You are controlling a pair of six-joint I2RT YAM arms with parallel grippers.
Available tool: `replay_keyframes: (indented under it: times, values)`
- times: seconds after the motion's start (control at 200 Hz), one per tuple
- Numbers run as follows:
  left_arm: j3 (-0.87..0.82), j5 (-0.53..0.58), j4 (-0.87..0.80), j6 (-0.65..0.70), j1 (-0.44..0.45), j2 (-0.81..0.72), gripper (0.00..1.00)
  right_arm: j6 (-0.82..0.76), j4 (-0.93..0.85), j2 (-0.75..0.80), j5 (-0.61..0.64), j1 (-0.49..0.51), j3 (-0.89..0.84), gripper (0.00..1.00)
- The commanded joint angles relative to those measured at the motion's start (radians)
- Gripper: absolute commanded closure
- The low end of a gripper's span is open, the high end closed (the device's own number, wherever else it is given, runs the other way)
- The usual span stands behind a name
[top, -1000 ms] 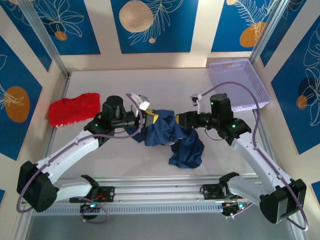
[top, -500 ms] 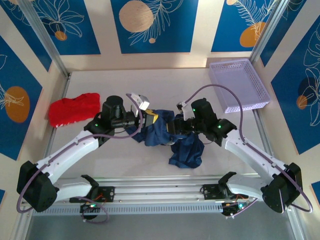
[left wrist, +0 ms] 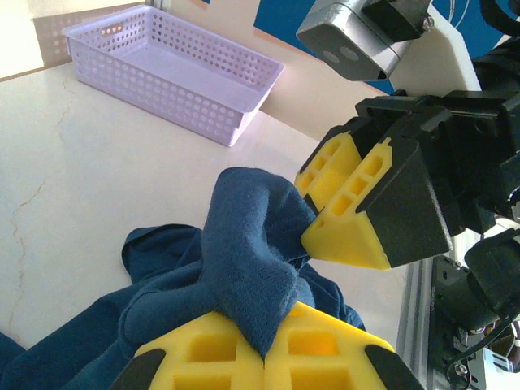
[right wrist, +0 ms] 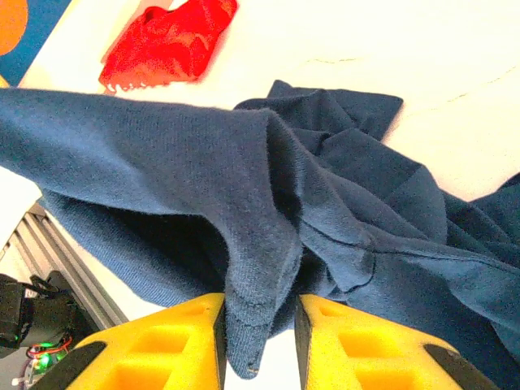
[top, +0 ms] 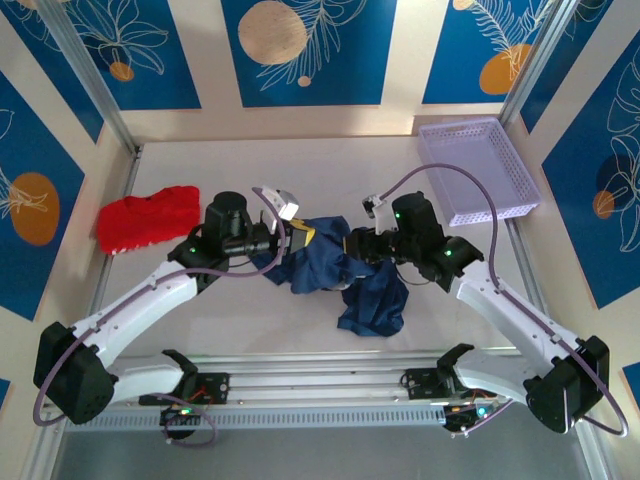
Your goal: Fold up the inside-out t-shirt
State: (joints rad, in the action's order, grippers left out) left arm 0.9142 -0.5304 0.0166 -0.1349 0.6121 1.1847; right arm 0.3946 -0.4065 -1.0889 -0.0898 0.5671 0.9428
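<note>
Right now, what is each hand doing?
Left hand: closed on a fold of the navy t-shirt.
Right hand: closing on another fold of the navy t-shirt.

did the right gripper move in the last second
Yes. In the top view the right gripper has shifted left, farther from the lavender basket and further in over the navy t-shirt.
</note>
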Motion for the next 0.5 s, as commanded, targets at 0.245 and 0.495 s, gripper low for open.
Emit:
replay_keyframes:
  times: [0.245, 0.495]
  values:
    - [0.009, 0.022, -0.009, 0.029, -0.011, -0.033, 1.00, -0.007, -0.002, -0.008, -0.078, -0.020, 0.049, 0.97]
    - [0.023, 0.350, -0.098, 0.015, -0.015, 0.026, 1.00, 0.100, 0.133, 0.103, -0.550, -0.196, 0.065, 1.00]
